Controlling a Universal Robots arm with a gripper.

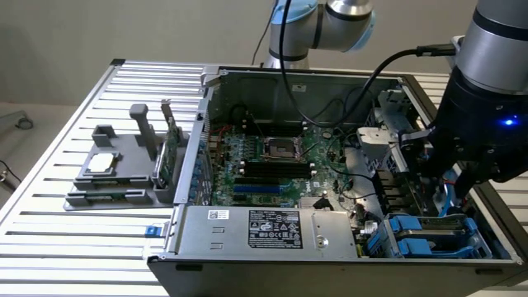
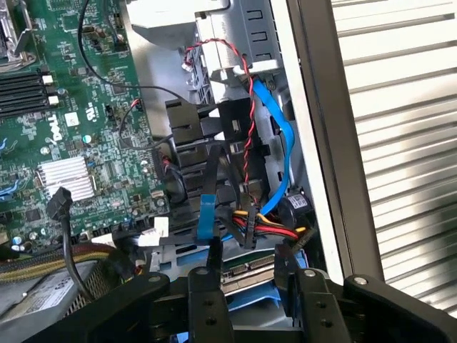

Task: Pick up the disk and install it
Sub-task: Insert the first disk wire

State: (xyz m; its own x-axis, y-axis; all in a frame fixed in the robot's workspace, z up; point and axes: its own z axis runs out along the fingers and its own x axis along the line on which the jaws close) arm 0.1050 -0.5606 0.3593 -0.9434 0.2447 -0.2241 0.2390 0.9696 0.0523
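Observation:
The disk sits between my gripper's two black fingers in the wrist view. Its green circuit edge with the connector faces away from me, and its blue carrier frame lies beneath. My gripper is part open, not shut on the disk. In the exterior view my gripper hangs inside the open computer case at the exterior view's right. It is just above the drive bay with its blue carriers. A bundle of red, yellow and black wires and a blue flat cable lie just beyond the disk's end.
The case holds the green motherboard, a silver power supply at the front and loose black cables. A grey tray with a small silver chip and upright cards stands on the slatted table at the exterior view's left.

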